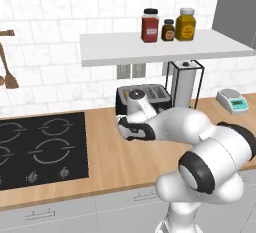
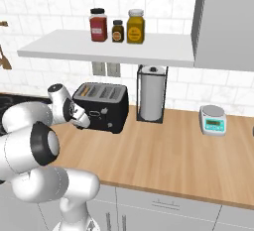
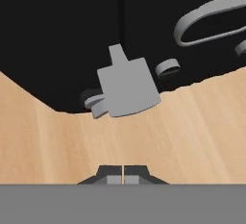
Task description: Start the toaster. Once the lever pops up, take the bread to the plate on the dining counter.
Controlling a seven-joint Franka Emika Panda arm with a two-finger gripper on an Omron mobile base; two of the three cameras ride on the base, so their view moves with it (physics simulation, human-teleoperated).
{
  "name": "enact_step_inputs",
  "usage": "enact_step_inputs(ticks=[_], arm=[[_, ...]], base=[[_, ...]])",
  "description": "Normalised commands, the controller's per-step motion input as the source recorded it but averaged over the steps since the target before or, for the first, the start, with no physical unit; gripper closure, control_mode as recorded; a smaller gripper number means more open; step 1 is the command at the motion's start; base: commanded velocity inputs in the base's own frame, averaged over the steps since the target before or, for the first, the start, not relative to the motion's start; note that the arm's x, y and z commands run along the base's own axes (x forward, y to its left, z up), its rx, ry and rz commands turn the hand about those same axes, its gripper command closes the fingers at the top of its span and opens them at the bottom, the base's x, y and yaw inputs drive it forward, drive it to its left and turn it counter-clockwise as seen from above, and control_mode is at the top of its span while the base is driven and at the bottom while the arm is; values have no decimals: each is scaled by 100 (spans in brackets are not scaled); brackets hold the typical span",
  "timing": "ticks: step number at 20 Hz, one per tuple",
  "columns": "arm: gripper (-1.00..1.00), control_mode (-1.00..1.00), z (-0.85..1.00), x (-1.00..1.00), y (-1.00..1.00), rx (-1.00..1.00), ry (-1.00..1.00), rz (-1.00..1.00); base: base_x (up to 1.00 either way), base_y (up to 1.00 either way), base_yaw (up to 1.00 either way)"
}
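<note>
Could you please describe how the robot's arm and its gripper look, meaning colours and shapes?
The arm is glossy white, built of thick rounded segments, with black rings and round black caps at the joints. No cables or markings are visible on it. The gripper ends in two small dark fingers with lighter grey pads, seen in the hand view.

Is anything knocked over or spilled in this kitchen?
No, nothing stands out. The three jars stand upright on the shelf, the toaster sits flat on the wooden counter, and nothing is spilled on it.
</note>
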Motion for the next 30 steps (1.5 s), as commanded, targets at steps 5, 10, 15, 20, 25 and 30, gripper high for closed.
enact_step_inputs(ticks=[5, 10, 15, 20, 25, 30], arm=[[100, -100, 39, -19, 0, 0, 0, 0], [100, -100, 48, -1, 0, 0, 0, 0], [100, -100, 66, -3, 0, 0, 0, 1], [100, -100, 54, 0, 1, -9, -5, 2], [100, -100, 30, 1, 0, -22, -20, 7], [100, -100, 20, 36, 2, -11, -26, 13]], base=[[0, 0, 0], [0, 0, 0], [0, 0, 0], [0, 0, 0], [0, 0, 0], [0, 0, 0]])
